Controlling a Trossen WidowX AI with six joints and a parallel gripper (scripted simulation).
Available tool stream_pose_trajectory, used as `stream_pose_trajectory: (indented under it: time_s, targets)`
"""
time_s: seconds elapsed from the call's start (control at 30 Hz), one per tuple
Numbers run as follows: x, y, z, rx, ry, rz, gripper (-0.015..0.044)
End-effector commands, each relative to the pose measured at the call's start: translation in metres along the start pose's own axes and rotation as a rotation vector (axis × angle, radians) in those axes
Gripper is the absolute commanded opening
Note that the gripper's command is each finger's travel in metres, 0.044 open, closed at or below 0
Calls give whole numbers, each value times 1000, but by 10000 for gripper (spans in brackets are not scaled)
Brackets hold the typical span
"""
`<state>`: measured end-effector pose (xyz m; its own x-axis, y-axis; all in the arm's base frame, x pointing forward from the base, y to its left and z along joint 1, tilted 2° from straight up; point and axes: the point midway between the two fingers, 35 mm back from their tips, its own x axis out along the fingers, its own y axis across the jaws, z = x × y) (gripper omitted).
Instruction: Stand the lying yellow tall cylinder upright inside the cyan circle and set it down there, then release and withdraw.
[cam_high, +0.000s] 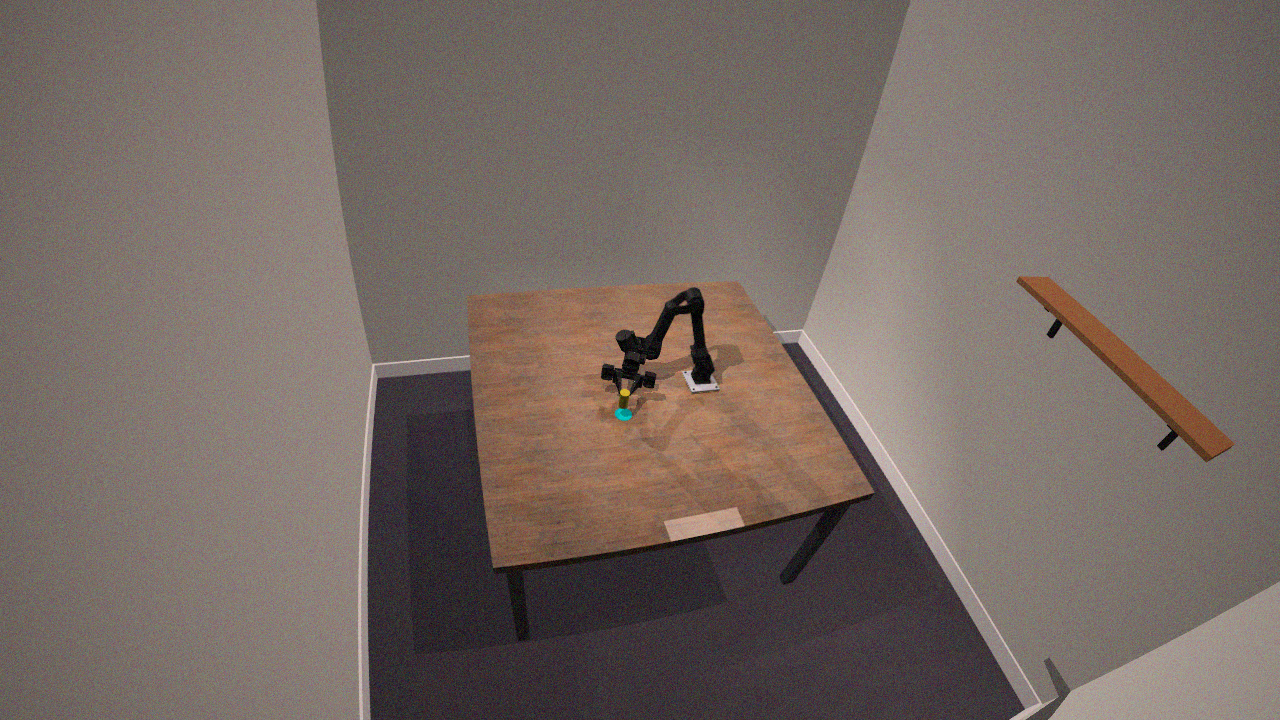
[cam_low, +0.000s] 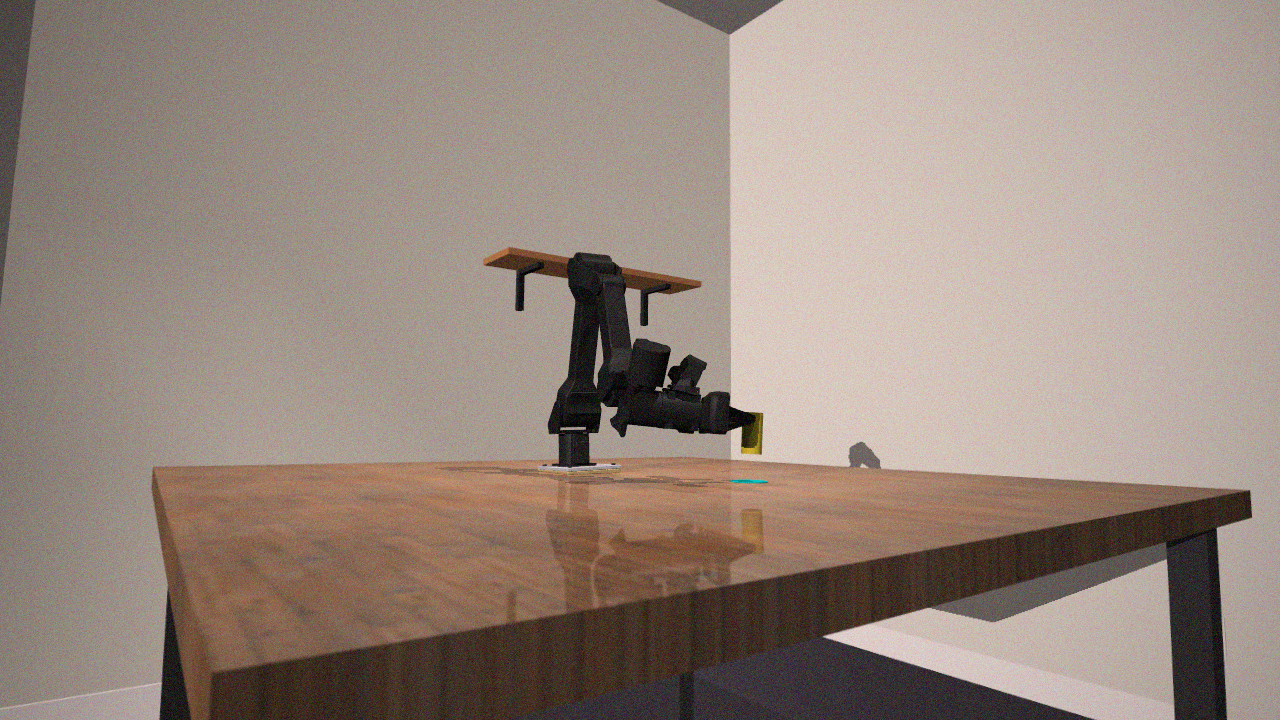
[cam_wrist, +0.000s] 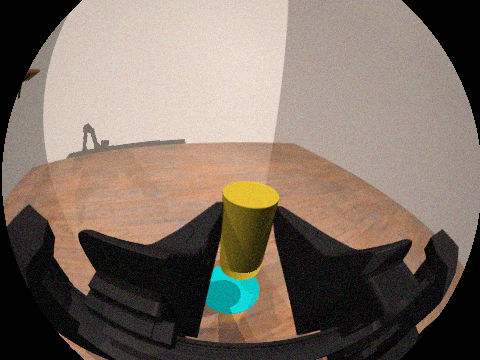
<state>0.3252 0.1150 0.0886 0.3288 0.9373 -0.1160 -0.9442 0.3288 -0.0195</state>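
Note:
The yellow tall cylinder (cam_high: 623, 400) (cam_low: 751, 433) (cam_wrist: 248, 230) is upright between my fingertips, in the air a little above the table. My gripper (cam_high: 625, 394) (cam_low: 748, 418) (cam_wrist: 249, 211) is shut on its upper part and points nearly level. The cyan circle (cam_high: 623, 415) (cam_low: 748, 481) (cam_wrist: 251, 292) lies flat on the table under the cylinder. In the exterior view a gap shows between the cylinder's bottom and the circle. In the wrist view the cylinder's lower end overlaps the circle's far edge, and a shadow covers part of the circle.
The wooden table (cam_high: 554, 483) (cam_low: 402, 555) (cam_wrist: 150, 190) carries the arm's pale base plate (cam_high: 701, 382) (cam_low: 580, 466), to the right of the circle in the top view. A wooden shelf (cam_high: 1118, 362) (cam_low: 510, 257) is mounted on a wall, away from the arm.

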Motion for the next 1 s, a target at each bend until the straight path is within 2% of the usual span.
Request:
stream_pose_trajectory:
  time_s: [0.0, 0.43, 0.8, 0.97]
  targets:
    - [0, 4, -13, 3, -1, 6, 105]
    - [2, 7, -42, 6, 2, 1, 105]
    - [2, 7, -42, 6, 2, 0, 105]
    - [2, 7, -42, 6, 2, 0, 236]
